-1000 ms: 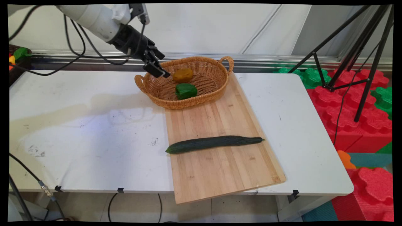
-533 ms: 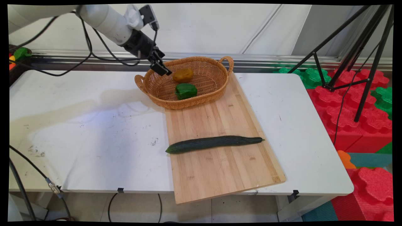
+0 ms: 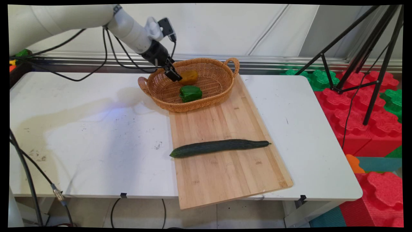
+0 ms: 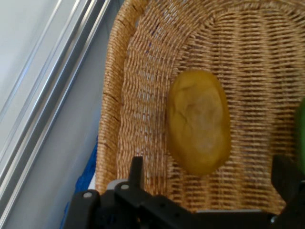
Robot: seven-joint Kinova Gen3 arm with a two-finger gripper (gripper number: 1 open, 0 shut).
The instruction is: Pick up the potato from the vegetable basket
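Note:
A wicker basket (image 3: 206, 60) stands at the far end of a wooden cutting board (image 3: 225, 174). Inside it lie a yellow-brown potato (image 3: 190, 76) and a green pepper (image 3: 190, 93). My gripper (image 3: 175, 76) reaches down into the basket from the left, just beside the potato. In the hand view the gripper (image 4: 209, 169) is open, and the potato (image 4: 198, 119) lies ahead between the two fingers, apart from both. The basket's rim (image 4: 114, 95) runs along the left, and a sliver of the pepper (image 4: 301, 129) shows at the right edge.
A long dark cucumber (image 3: 219, 147) lies across the board nearer the front. A black tripod (image 3: 363, 48) and red and green foam blocks (image 3: 370, 106) stand right of the table. Black cables (image 3: 96, 64) hang from the arm over the table's left side.
The gripper has moved right and down, from over the basket's left rim into the basket next to the potato. Potato, pepper and cucumber have stayed put.

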